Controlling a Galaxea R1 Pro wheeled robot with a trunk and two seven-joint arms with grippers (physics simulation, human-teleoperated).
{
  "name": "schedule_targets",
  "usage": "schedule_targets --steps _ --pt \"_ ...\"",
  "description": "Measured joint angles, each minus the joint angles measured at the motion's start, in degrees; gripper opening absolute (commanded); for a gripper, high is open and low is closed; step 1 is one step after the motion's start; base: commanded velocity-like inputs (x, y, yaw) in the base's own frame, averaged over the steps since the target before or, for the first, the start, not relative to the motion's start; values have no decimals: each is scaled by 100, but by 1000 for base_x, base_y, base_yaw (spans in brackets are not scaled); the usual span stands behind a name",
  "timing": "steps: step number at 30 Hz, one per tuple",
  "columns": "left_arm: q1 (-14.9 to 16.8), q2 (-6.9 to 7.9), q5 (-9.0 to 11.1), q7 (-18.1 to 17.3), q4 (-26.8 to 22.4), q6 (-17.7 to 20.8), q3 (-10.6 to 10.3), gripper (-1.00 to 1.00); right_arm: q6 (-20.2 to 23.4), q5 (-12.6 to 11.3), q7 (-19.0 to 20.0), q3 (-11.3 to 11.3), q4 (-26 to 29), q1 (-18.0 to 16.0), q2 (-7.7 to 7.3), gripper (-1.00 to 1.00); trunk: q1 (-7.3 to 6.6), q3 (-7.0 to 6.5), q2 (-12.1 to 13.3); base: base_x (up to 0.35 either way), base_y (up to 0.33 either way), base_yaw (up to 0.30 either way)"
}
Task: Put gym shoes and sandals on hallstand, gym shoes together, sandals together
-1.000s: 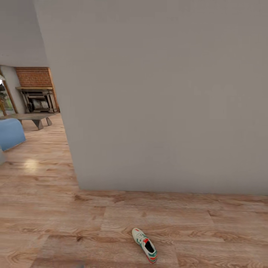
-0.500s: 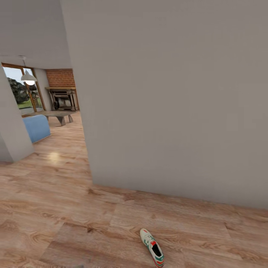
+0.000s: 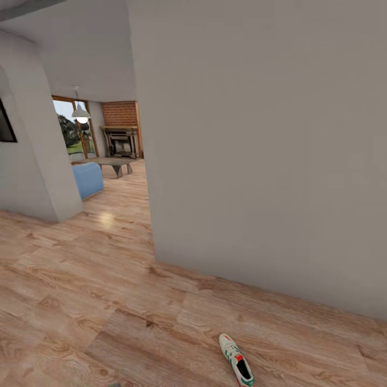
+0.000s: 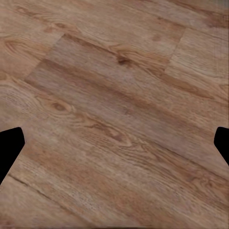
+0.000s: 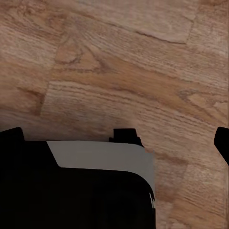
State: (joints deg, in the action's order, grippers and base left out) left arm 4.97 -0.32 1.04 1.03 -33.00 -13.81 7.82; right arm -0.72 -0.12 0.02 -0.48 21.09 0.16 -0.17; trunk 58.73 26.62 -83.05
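One cream-white gym shoe (image 3: pixel 237 361) with green stripes and a red-orange tongue lies on the corridor floor (image 3: pixel 80 301) at the bottom of the head view, close to the grey wall's foot. The sandals and the hallstand are out of view. In the left wrist view, my left gripper (image 4: pixel 114 145) hangs open over bare wood planks, its dark fingertips (image 4: pixel 9 148) at the picture's edges. In the right wrist view, my right gripper (image 5: pixel 116 139) is open too, holding nothing.
A large grey wall (image 3: pixel 258 161) stands close ahead. Left of its corner, an opening leads to a room with a blue seat (image 3: pixel 88 180), a low table (image 3: pixel 110 163) and a brick fireplace (image 3: pixel 122 141). Part of my dark body with a grey panel (image 5: pixel 95 160) lies under the right gripper.
The head camera has turned left, so the whole picture has slid right. More of the far room and a left wall now show. The shoe lies as before.
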Motion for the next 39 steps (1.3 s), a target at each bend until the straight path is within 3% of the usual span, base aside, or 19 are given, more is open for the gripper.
schedule_targets --steps 9,25,39 --pt "0 0 0 0 1 0 0 100 0 -2 3 -1 3 0 0 100 0 0 0 0 -226 300" --pt "0 0 0 0 0 0 0 100 0 0 2 0 1 0 0 100 0 0 0 0 -42 300" --pt "0 0 0 0 0 0 0 100 0 -2 5 0 -5 0 0 100 0 0 0 0 -228 300"
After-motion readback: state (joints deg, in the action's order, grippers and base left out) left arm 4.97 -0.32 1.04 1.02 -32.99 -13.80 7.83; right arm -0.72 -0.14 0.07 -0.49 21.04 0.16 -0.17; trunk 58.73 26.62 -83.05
